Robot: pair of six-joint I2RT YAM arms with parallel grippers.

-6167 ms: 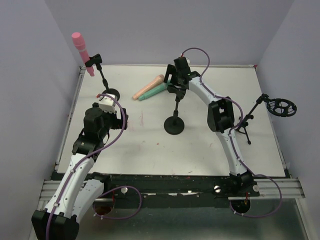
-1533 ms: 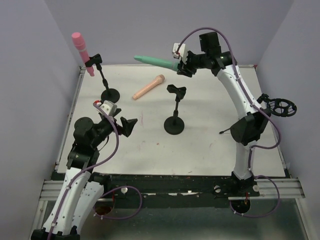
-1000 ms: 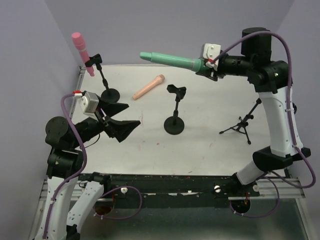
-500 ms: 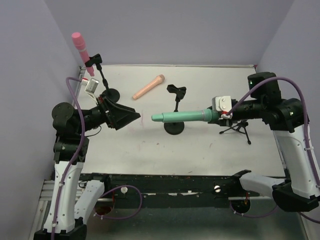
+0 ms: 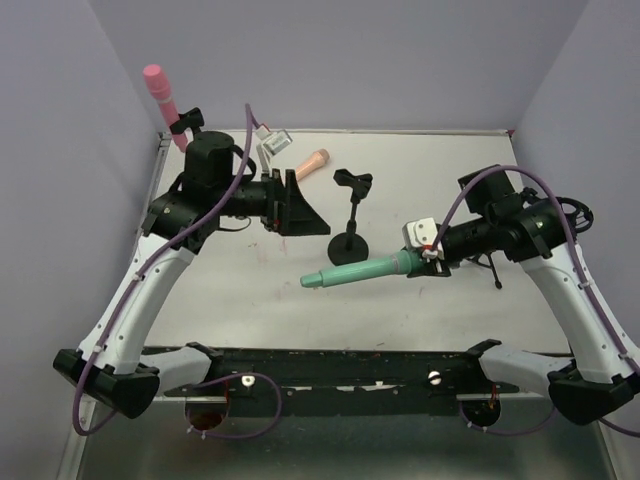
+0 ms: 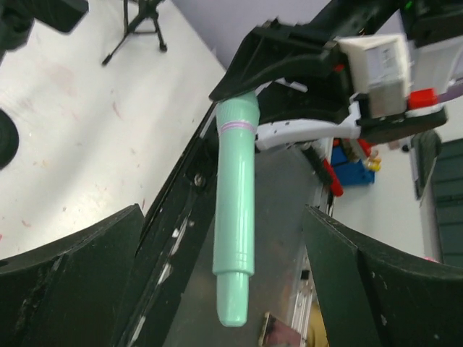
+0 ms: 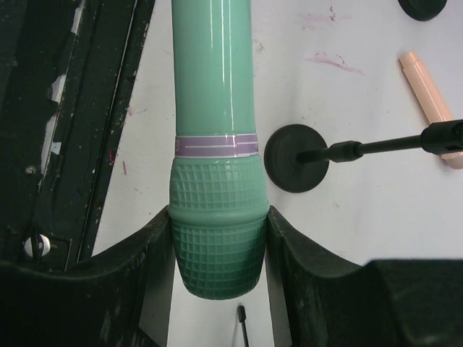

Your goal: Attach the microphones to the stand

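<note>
The mint green microphone (image 5: 358, 270) hangs nearly level over the table's front middle. My right gripper (image 5: 420, 258) is shut on its ribbed head (image 7: 217, 246), and its handle (image 6: 235, 217) points left. My left gripper (image 5: 305, 205) stands open above the table, facing that handle and apart from it. The middle stand (image 5: 348, 245) has nothing in its clip (image 5: 352, 182). The pink microphone (image 5: 160, 92) sits in the back-left stand. The peach microphone (image 5: 314, 161) lies on the table behind my left gripper, partly hidden.
A tripod stand (image 5: 494, 270) at the right is mostly hidden behind my right arm. The black frame rail (image 5: 330, 360) runs along the table's near edge. Purple walls close in the left, back and right sides.
My right arm has carried the green microphone higher and nearer the front edge. My left arm has risen and swung right, its open gripper now beside the middle stand.
</note>
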